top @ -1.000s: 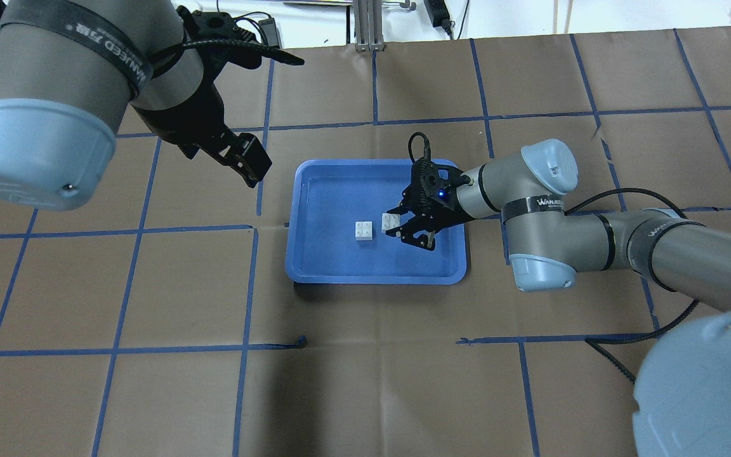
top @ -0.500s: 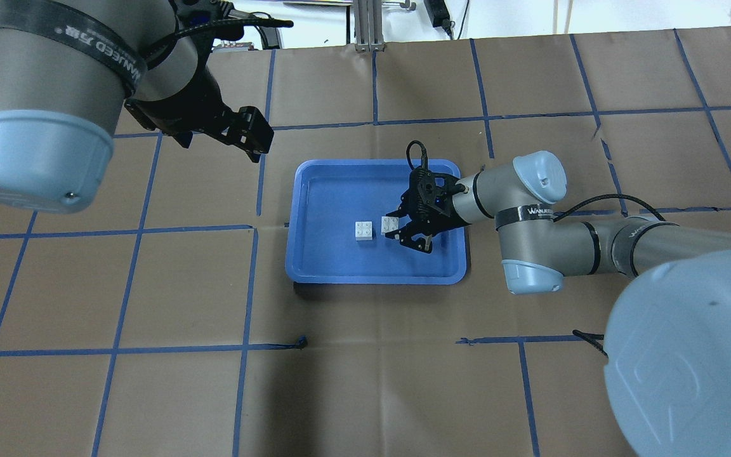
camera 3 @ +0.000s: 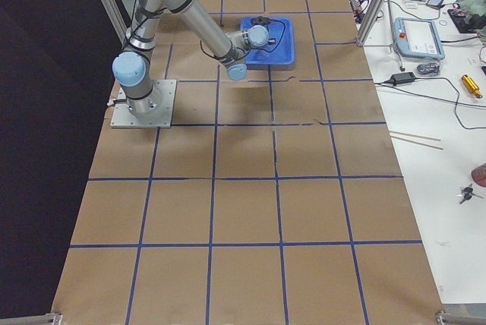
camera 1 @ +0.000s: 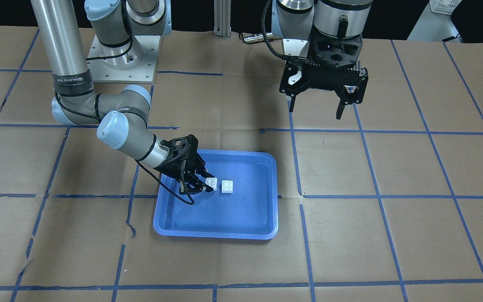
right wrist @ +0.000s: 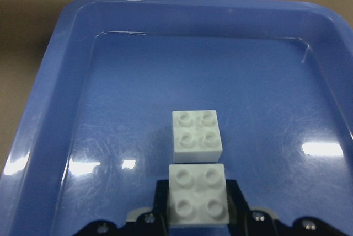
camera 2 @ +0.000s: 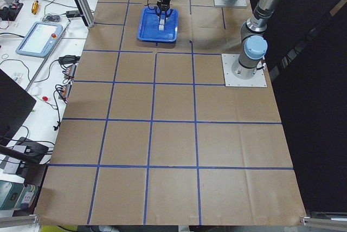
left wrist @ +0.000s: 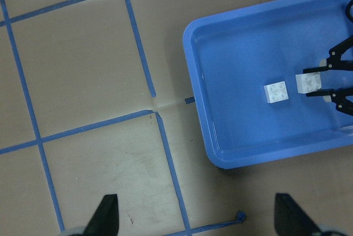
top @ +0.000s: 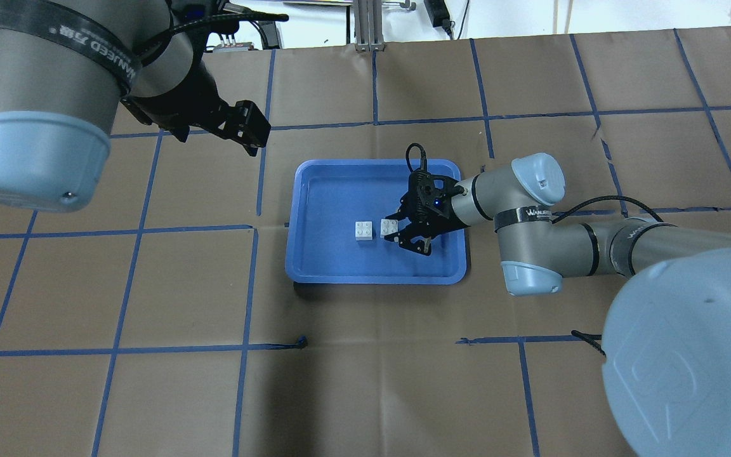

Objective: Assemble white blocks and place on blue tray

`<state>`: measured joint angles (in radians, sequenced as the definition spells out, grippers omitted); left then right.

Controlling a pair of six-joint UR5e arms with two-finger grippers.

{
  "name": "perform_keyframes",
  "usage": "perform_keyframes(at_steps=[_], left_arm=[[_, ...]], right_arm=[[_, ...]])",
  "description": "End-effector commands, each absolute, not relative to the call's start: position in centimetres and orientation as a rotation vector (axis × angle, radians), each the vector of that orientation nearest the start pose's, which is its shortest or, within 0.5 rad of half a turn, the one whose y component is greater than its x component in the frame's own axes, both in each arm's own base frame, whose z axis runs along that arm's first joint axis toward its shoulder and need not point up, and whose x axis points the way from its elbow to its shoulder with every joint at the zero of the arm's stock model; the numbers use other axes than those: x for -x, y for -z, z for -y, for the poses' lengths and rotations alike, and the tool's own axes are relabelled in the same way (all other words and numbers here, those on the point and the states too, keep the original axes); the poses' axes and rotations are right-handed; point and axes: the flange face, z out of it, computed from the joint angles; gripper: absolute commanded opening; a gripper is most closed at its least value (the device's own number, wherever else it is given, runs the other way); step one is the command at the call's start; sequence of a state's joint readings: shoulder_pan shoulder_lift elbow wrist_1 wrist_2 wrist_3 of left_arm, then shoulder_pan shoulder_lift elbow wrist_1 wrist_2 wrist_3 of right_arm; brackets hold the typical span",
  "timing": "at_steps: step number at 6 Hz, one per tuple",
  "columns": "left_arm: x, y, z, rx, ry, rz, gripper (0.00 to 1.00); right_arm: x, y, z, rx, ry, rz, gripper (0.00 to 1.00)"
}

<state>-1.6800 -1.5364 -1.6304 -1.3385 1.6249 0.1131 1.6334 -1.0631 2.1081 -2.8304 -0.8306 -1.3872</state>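
The blue tray (top: 334, 260) lies at the table's middle. One white block (top: 363, 230) sits loose on its floor. My right gripper (top: 397, 233) is low in the tray and shut on the second white block (top: 389, 226), studs up, just beside the loose one with a small gap. The right wrist view shows the held block (right wrist: 197, 194) between the fingers (right wrist: 236, 196), with the loose block (right wrist: 196, 132) just ahead. My left gripper (camera 1: 315, 110) hangs open and empty above the table, off the tray's left side; it also shows in the overhead view (top: 248, 130).
Brown paper with blue tape lines covers the table (top: 150, 285). The right arm's wrist (top: 533, 184) lies low over the tray's right rim. A metal post (top: 365, 25) stands at the far edge.
My left gripper has moved toward the table's far edge. My right gripper has shifted slightly toward the robot with the block still in it. The loose block has not moved.
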Motion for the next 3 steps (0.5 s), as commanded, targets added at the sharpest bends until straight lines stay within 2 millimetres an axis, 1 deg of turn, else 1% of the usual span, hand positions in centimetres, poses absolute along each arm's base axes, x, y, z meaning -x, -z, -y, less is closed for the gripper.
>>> perform_keyframes(at_steps=[1, 2, 3], left_arm=[[17.78, -50.0, 47.7, -0.322, 0.264, -3.074, 1.0], [17.58, -50.29, 46.81, -0.317, 0.174, -3.084, 1.0], [17.44, -50.78, 46.7, -0.299, 0.16, -3.089, 1.0]], right_arm=[[-23.42, -14.48, 50.3, 1.731, 0.813, -1.876, 0.14], [-23.39, -14.42, 50.25, 1.732, 0.81, -1.879, 0.14], [-23.57, -14.12, 50.23, 1.729, 0.806, -1.875, 0.14]])
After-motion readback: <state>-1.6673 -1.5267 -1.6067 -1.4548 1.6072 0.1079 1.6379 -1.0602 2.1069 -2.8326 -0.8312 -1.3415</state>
